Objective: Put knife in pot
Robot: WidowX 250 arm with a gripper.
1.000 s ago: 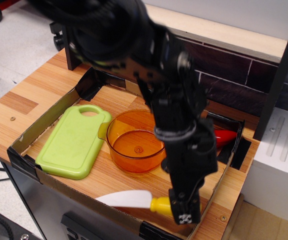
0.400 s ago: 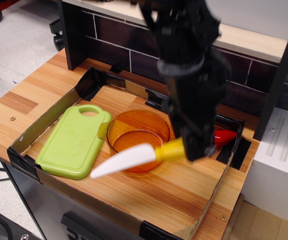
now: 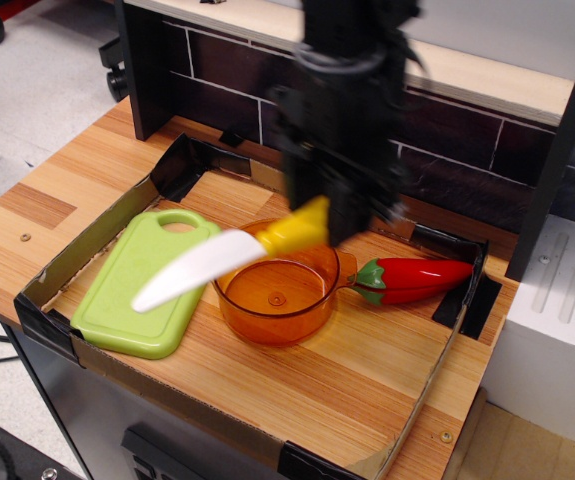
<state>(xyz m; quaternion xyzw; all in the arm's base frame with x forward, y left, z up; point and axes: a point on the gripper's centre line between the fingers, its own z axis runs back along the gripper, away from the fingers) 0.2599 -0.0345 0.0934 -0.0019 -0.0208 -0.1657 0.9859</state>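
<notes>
Knife (image 3: 222, 261) — held aloft by yellow handle in hand (image 3: 335, 222), clamped on it; white blade slants down-left over cutting board (image 3: 132, 290). Pot (image 3: 277, 293) directly below handle, empty — likely drop target. Chili pepper (image 3: 415, 279) beside pot.

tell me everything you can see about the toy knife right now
The knife looks like plastic, with a curved white blade and a chunky yellow handle. The dark end effector grips the handle's far end and holds the knife in the air, touching nothing else. It tilts, blade tip lowest, pointing left. The blade shows in front of the green cutting board and the handle in front of the back rim of the orange pot. Its edges look slightly blurred.
</notes>
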